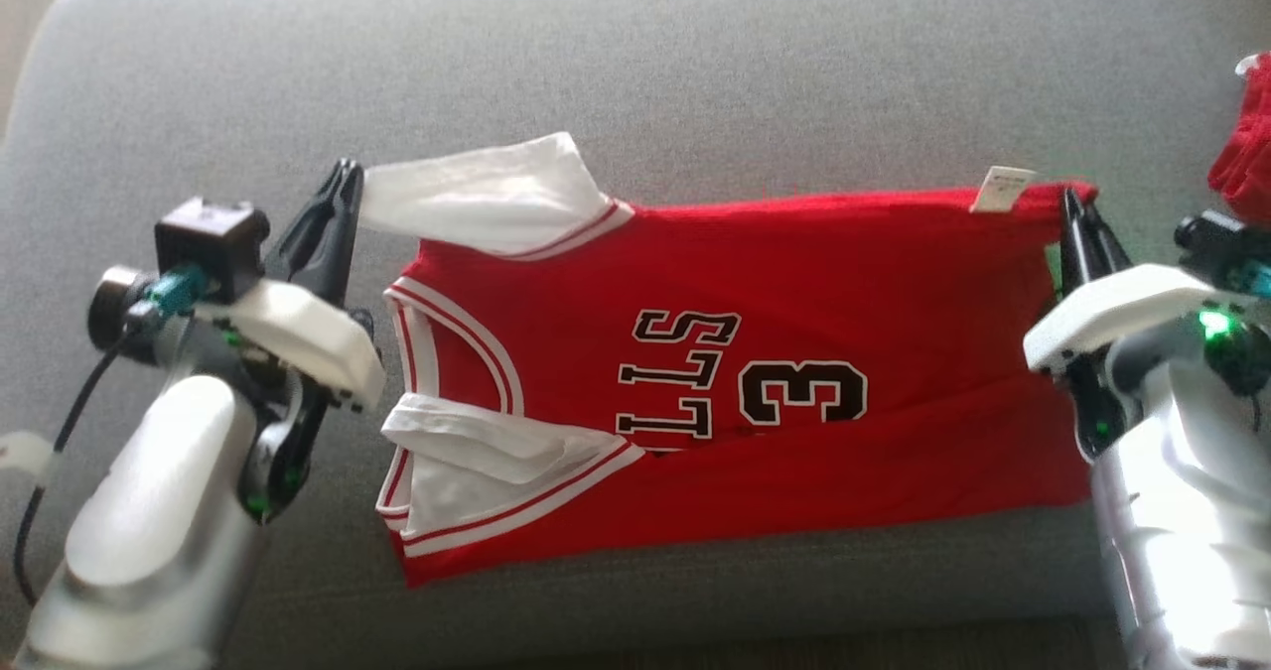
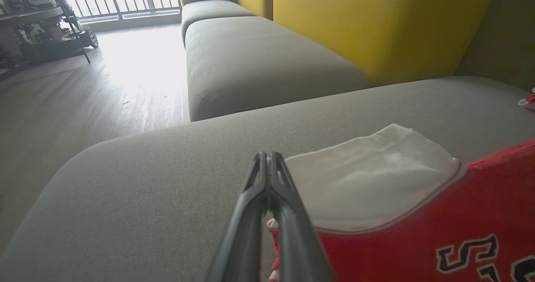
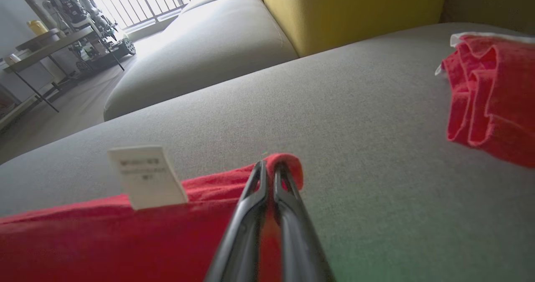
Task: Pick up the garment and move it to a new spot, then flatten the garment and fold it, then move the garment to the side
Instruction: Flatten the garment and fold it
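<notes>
1. Our left gripper (image 1: 348,176) is clamped shut on the white sleeve corner of the jersey (image 1: 794,283).
2. Our right gripper (image 1: 1074,203) is pinched shut on the jersey's red hem corner, just beside the tag (image 1: 1003,189).
3. Between them we see the jersey spread across the grey sofa (image 1: 695,74), print facing up.
4. Farther right lies a crumpled red cloth (image 1: 1246,144).

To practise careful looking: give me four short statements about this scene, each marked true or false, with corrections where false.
1. The left pincer is shut on the white part of the jersey. True.
2. The right pincer hangs open above the jersey. False: it is shut on a red corner.
3. The jersey lies on a wooden table. False: it lies on a grey sofa.
4. A white tag stands up near the right pincer. True.
</notes>
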Controlling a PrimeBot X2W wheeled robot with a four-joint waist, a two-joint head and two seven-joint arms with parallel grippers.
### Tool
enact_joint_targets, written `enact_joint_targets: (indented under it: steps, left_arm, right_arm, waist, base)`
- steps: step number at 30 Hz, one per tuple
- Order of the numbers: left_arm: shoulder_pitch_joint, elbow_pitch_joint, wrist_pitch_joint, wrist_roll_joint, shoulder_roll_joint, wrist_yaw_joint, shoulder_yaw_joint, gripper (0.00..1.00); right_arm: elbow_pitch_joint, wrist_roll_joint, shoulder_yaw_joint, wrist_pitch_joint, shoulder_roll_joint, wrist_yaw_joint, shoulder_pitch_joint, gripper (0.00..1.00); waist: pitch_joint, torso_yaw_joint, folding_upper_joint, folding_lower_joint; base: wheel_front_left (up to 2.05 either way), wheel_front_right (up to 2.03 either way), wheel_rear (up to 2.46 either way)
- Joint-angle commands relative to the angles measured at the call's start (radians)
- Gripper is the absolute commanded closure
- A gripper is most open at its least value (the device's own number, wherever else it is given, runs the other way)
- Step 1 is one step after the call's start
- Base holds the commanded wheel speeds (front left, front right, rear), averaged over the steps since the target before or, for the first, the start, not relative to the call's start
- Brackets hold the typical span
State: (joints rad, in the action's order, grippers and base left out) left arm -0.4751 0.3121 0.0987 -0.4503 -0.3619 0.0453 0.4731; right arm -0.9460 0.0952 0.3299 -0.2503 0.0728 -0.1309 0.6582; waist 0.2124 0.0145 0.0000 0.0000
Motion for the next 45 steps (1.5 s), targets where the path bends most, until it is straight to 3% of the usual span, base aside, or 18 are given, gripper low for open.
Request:
enact_joint_targets:
  steps: [1,9,19,32,45]
  left_arm:
    - [-0.013,-0.041,0.005,-0.008,-0.045,0.014,-0.048,1.0]
    - [0.073,-0.08,-0.026,-0.026,-0.068,0.012,-0.031,1.0]
    - [0.17,-0.137,-0.09,-0.031,-0.115,0.006,0.007,1.0]
    - [0.251,-0.206,-0.158,-0.025,-0.179,-0.006,0.053,1.0]
    - [0.332,-0.276,-0.211,-0.024,-0.251,-0.013,0.084,1.0]
  right_arm:
    - [0.041,0.013,-0.034,0.004,0.013,0.0,0.007,1.0]
    - [0.094,0.055,-0.077,0.042,0.033,0.0,-0.066,1.0]
    - [0.278,0.103,-0.094,0.104,0.05,0.0,-0.19,1.0]
    - [0.504,0.126,-0.114,0.275,0.024,0.0,-0.387,1.0]
    - [0.64,0.137,-0.109,0.434,0.024,0.0,-0.502,1.0]
  waist:
    - [-0.016,0.002,0.0,0.0]
    - [-0.05,-0.001,0.0,0.0]
    - [-0.081,-0.007,0.0,0.0]
    - [-0.088,-0.021,0.0,0.0]
    - [-0.091,-0.029,0.0,0.0]
  base:
    - [0.0,0.0,0.0]
    - [0.0,0.0,0.0]
    - [0.0,0.0,0.0]
    - [0.0,0.0,0.0]
    - [0.0,0.0,0.0]
